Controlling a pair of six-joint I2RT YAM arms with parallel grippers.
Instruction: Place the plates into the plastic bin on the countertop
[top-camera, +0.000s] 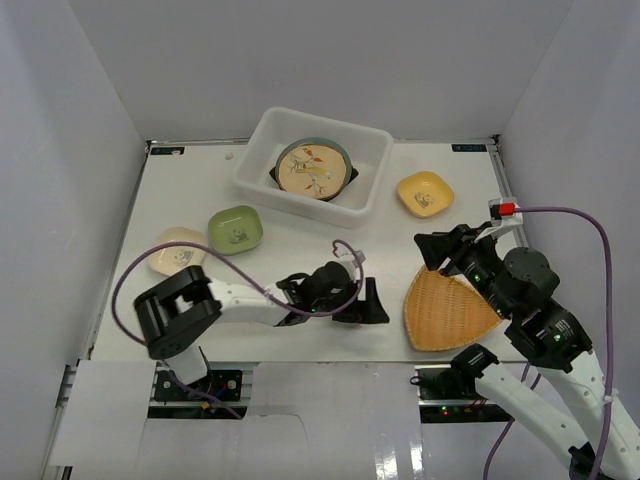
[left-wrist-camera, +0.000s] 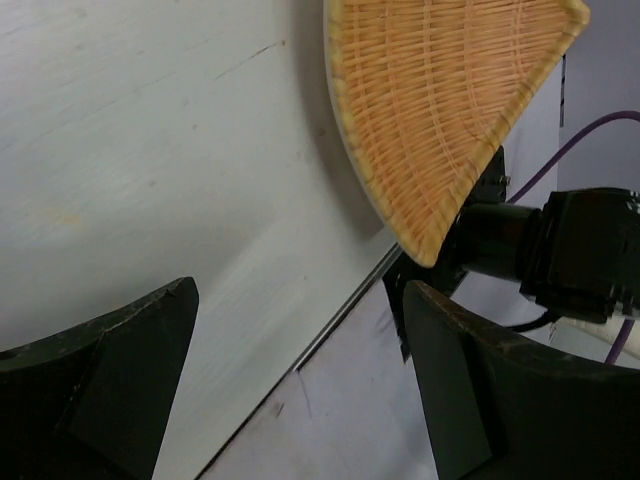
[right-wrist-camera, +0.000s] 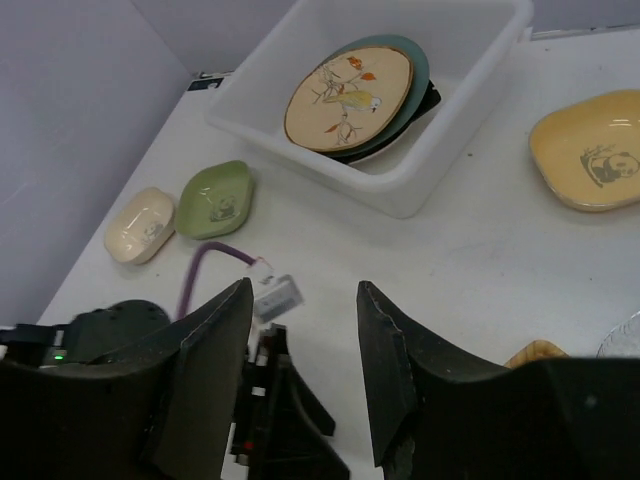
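Woven tan plate (top-camera: 450, 310) lies on counter (top-camera: 200, 190), near right. Left pincer (left-wrist-camera: 300, 290) gapes empty beside it; right pincer (right-wrist-camera: 303, 290) is half-parted, empty. Far bin (top-camera: 262, 160) holds cream painted plate (top-camera: 312, 168) atop grey-blue plate (right-wrist-camera: 415, 62); yellow dish (top-camera: 425, 193) lies right of bin.

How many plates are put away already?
Three plates look stacked in the plastic bin, painted plate on top. Nothing is in hand: left gripper and right gripper are open, empty. Left on the countertop: woven plate, yellow dish, green dish, cream dish.
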